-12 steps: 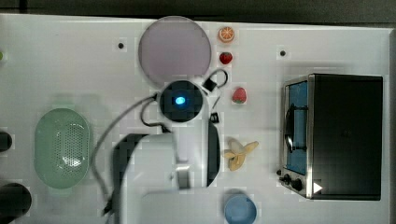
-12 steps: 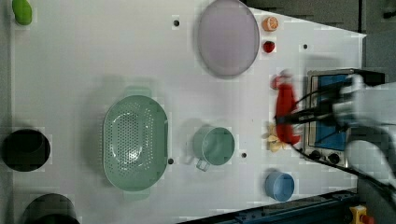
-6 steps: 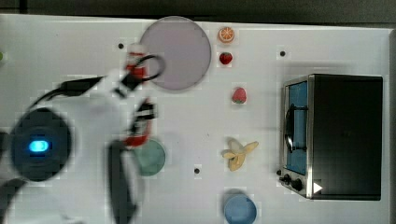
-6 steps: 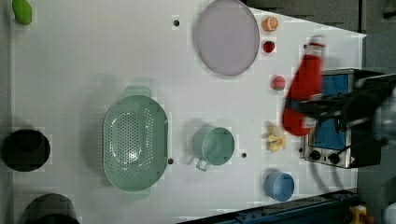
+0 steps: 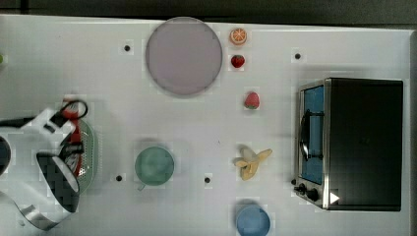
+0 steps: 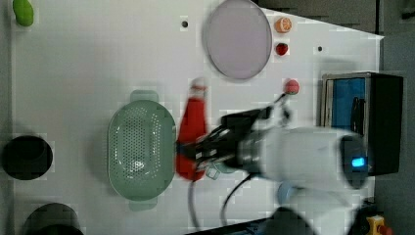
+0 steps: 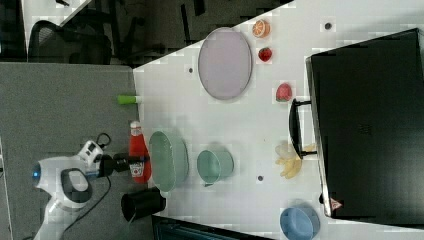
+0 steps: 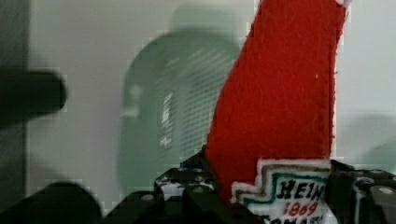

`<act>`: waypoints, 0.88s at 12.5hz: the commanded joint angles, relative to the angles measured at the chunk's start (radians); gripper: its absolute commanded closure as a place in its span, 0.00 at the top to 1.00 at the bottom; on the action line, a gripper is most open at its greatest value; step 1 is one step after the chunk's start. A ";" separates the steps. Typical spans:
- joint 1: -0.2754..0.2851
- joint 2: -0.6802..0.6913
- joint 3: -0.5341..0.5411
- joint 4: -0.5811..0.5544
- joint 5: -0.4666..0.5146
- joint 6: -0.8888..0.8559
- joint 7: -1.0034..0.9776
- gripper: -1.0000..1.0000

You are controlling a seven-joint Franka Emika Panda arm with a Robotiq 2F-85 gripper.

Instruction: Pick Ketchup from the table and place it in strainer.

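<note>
Ketchup in the air, strainer right beside it!

The end effector (image 6: pixel 198 152) is clamped on the Ketchup's (image 6: pixel 191 129) label end, bottle held clear of the desk (image 6: pixel 98 58). Its long axis runs crosswise to the end effector, cap off to one side. The strainer (image 6: pixel 141 149) lies just alongside, in the left view's left.

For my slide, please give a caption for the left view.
Gripper carries the Ketchup beside the strainer, not yet inside.

Red Ketchup (image 6: pixel 192 128), mint-green perforated strainer (image 6: pixel 141 150), lilac plate (image 5: pixel 183 55)
</note>
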 commanded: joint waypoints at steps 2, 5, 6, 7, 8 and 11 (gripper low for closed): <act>0.034 0.085 0.016 0.003 -0.027 0.092 0.142 0.63; 0.068 0.197 0.011 0.001 -0.103 0.219 0.191 0.63; 0.075 0.226 0.011 -0.001 -0.106 0.233 0.239 0.63; 0.079 0.247 0.010 -0.001 -0.117 0.234 0.281 0.63; 0.081 0.258 0.009 0.000 -0.137 0.234 0.303 0.67; 0.080 0.257 -0.004 -0.008 -0.187 0.264 0.308 0.99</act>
